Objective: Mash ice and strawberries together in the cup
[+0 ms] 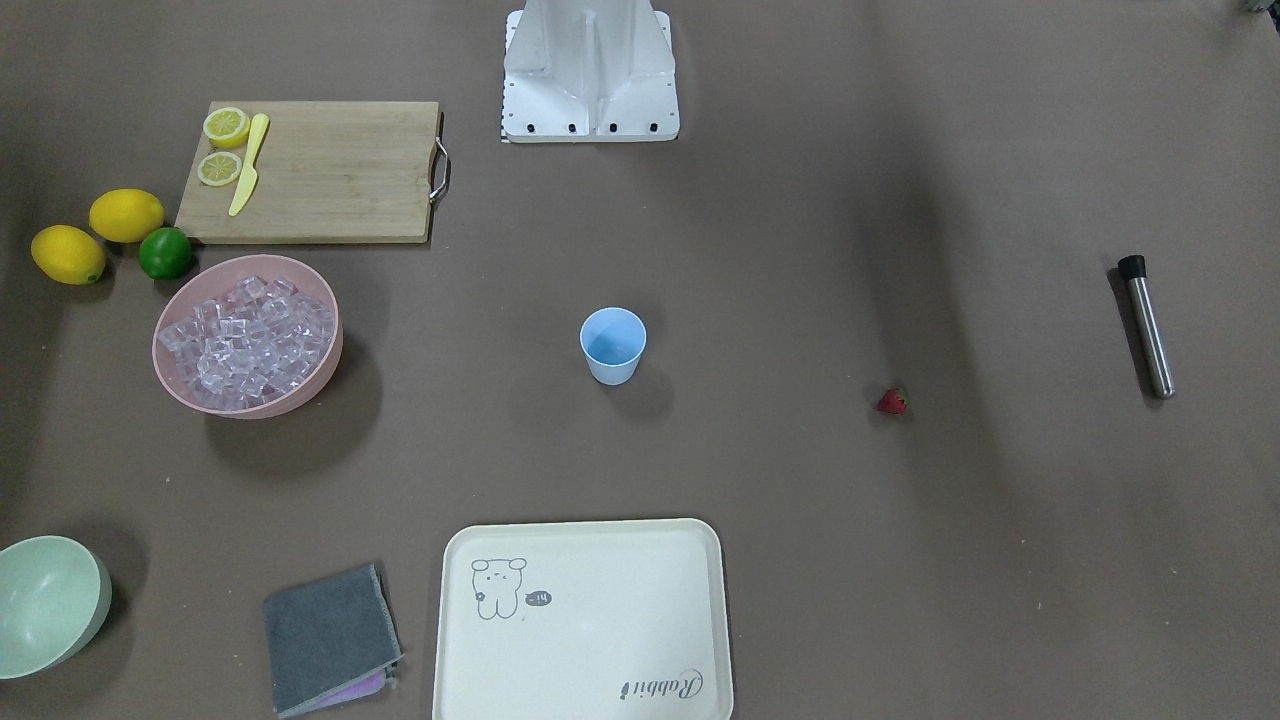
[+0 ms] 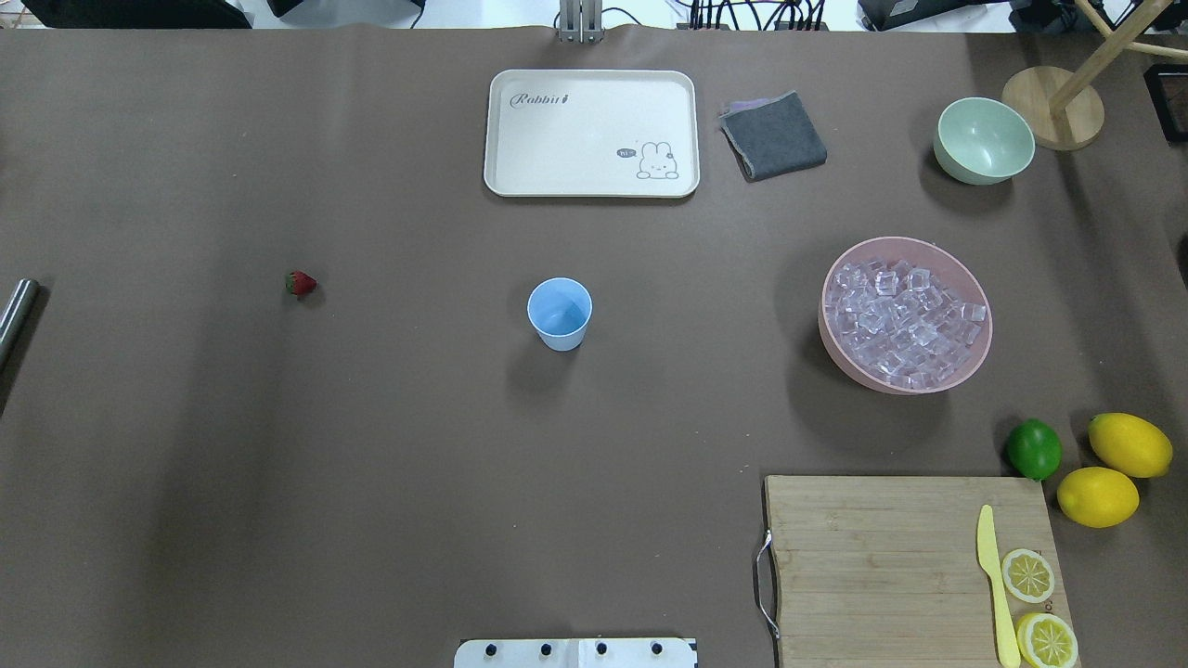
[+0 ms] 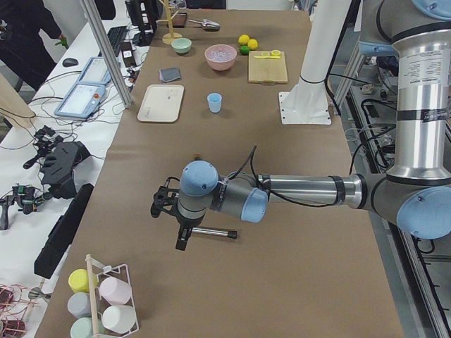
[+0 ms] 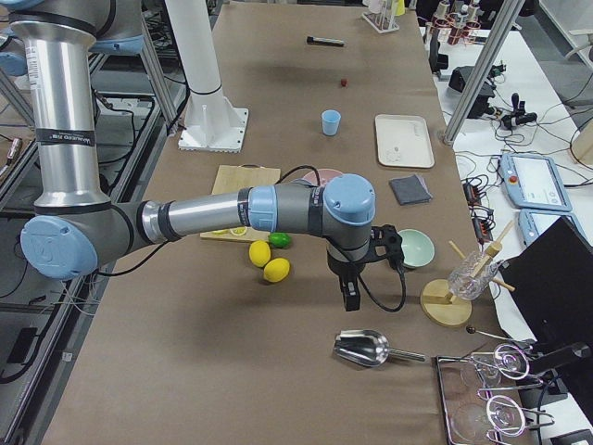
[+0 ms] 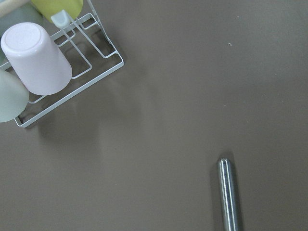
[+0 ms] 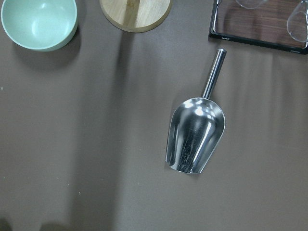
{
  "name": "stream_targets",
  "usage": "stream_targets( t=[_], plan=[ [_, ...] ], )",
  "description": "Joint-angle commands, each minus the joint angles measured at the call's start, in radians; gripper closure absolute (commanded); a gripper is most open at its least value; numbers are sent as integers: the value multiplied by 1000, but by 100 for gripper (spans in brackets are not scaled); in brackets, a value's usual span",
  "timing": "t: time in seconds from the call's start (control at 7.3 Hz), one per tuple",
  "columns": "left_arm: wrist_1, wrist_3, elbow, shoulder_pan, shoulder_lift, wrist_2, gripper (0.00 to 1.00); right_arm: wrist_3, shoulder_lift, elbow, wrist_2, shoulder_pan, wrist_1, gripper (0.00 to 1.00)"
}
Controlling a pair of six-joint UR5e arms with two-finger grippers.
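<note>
The light-blue cup [image 2: 560, 314] stands upright mid-table with nothing showing inside. Ice [image 2: 902, 320] fills a pink bowl [image 2: 976, 357] on the robot's right. One strawberry [image 2: 300, 283] lies alone on the robot's left. My left gripper [image 3: 182, 239] shows only in the exterior left view, hanging over the table's end beside a steel muddler [image 3: 213, 232]; I cannot tell if it is open or shut. My right gripper [image 4: 351, 298] shows only in the exterior right view, above a metal scoop [image 6: 195, 134] at the other end, and its state is equally unclear.
A cutting board [image 2: 882, 557] holds lemon halves and a yellow knife; two lemons and a lime [image 2: 1033, 448] lie beside it. A cream tray [image 2: 591, 133], grey cloth [image 2: 775, 135] and green bowl [image 2: 984, 141] line the far edge. A cup rack [image 5: 72, 72] stands near the muddler.
</note>
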Motion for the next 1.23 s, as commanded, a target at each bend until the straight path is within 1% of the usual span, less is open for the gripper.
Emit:
stream_targets(
  t=[0.0, 0.14, 0.27, 0.41, 0.55, 0.68, 0.82, 0.96, 1.1],
  plan=[
    [-3, -1, -9, -2, 6, -7, 1, 0, 9, 5, 3, 0, 0, 1],
    [-3, -1, -12, -2, 7, -2, 1, 0, 9, 26, 7, -20, 0, 1],
    [-6, 3, -17, -3, 23, -2, 1, 5, 5, 56, 57, -53, 2, 1],
    [-18, 2, -20, -3, 30, -2, 1, 53, 19, 64, 56, -90, 8, 1],
    [-27, 0, -19, -3, 30, -2, 1, 203, 41, 102, 24, -159, 8, 1],
    [-27, -1, -20, -6, 30, -2, 1, 306, 43, 145, -25, -229, 11, 1],
    [-29, 0, -19, -6, 30, -2, 1, 360, 61, 150, -31, -292, 12, 2],
    [-27, -1, -19, -6, 30, -2, 1, 524, 100, 164, -71, -366, 37, 2],
    [-27, -3, -20, -6, 30, -2, 1, 654, 105, 175, -127, -464, 88, 2]
  ],
)
